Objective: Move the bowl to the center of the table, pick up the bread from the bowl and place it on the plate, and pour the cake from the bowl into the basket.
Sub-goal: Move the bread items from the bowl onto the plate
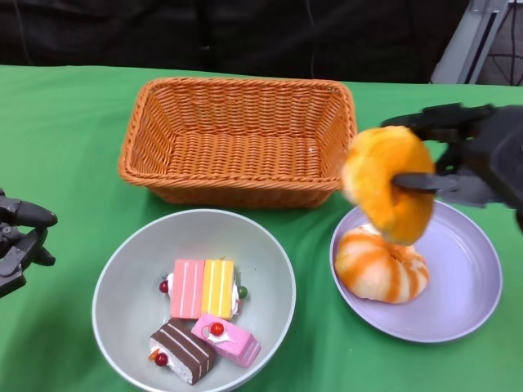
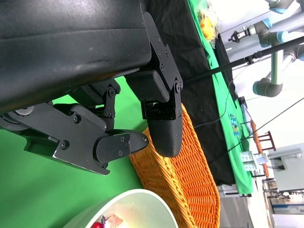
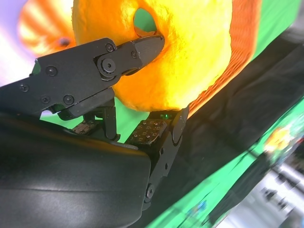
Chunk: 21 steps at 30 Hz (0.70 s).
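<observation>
Orange, spongy ring-shaped bread (image 1: 387, 184) is held in the air by the right hand (image 1: 470, 155), one finger (image 3: 142, 47) passing through its hole and others pressed beneath it, as seen in the right wrist view. It is held above the far-left rim of the lilac plate (image 1: 470, 286), between the plate and the right end of the basket (image 1: 239, 139), and looks close to the basket's corner. A second bread (image 1: 382, 265), striped orange and cream, is seen lying on the left part of the plate, directly under the held one; the plate's right half is left bare.

Just left of the plate, with a narrow strip of cloth between them, the grey bowl (image 1: 122, 278) is set near the table's front edge. Four cake slices are contained in it: a pink one, a yellow one (image 1: 202, 287), a chocolate one (image 1: 183, 349) and a pink one (image 1: 227, 339), with small red and green beads beside them. The bowl's far rim is placed close to the basket's front wall.

The basket is woven of orange wicker, rectangular, with sloping sides. Everything is set on a green tablecloth (image 1: 65, 139), with open cloth at the left.

The left hand (image 1: 20, 237) is held well above the table at the left edge, well apart from the bowl, its fingers closed and nothing gripped.
</observation>
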### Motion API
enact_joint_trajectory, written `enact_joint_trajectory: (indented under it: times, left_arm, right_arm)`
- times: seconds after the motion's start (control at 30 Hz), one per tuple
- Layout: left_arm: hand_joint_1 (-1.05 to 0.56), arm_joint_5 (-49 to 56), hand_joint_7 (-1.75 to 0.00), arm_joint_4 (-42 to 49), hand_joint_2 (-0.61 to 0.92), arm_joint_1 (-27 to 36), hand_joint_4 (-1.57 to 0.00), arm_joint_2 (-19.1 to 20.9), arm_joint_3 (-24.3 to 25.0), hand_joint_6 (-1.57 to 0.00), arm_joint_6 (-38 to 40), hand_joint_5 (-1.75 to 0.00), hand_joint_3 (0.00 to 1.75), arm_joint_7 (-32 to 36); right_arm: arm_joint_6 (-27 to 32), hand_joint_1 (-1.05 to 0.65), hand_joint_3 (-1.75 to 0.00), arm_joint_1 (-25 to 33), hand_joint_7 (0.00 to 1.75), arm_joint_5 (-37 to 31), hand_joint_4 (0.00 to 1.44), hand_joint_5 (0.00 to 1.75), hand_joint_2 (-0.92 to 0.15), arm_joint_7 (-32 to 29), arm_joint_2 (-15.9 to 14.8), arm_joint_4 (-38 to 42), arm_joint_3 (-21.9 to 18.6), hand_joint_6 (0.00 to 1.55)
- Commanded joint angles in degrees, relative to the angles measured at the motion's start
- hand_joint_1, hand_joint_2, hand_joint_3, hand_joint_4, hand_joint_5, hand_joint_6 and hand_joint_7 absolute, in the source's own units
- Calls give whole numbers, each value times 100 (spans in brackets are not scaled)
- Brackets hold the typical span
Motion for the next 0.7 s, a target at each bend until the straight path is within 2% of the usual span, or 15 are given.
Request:
enact_joint_trajectory:
  times: [0.03, 0.27, 0.7]
  left_arm:
    - [-8, -12, -84, 87, 72, -69, -84, 133, 32, -92, -66, -127, 65, -14]
    - [-8, -33, -82, 225, 72, -128, -85, 151, 37, -93, -126, -125, 64, -52]
    - [-7, -17, -82, 218, 71, -144, -86, 142, 21, -93, -95, -126, 65, -25]
  right_arm:
    - [-20, -20, -11, 182, 12, 32, 65, 138, -92, -60, -193, -96, -151, 113]
    - [-154, -16, -10, 502, 14, 184, 65, 141, -92, -125, -334, 34, -419, 112]
    - [-245, -14, -11, 788, 18, 303, 66, 139, -92, -169, -422, 261, -537, 109]
